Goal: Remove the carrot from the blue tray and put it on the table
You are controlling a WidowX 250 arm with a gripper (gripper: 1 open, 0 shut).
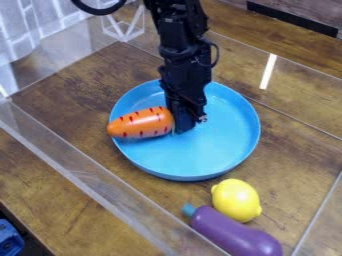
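The small orange toy carrot (142, 124) w/ dark stripes is held just above the big round bright-blue plastic tray (221, 140). It is over the left part of the tray as the pic shows it. Its pointy end reaches the left rim & its fat end points to the middle. It is not on the table yet.

The black robot arm (181, 40) comes down from the top of the pic. Its black gripper (191, 115) points straight down into the tray, right at the fat end of the carrot. The fingers are pressed together there & pinch the carrot's top end. The green leafy bit can't be seen, the fingers hide it. The carrot is lifted a little off the tray floor.

The tray sits on the dark brown wood table (80, 90). Clear plastic walls (80, 170) stand round the table.

Near the front, outside the tray, are a yellow toy lemon (237, 200) & a purple toy eggplant (238, 238). Those 2 touch each other; the lemon is just beside the tray rim. Both are well apart from the gripper.
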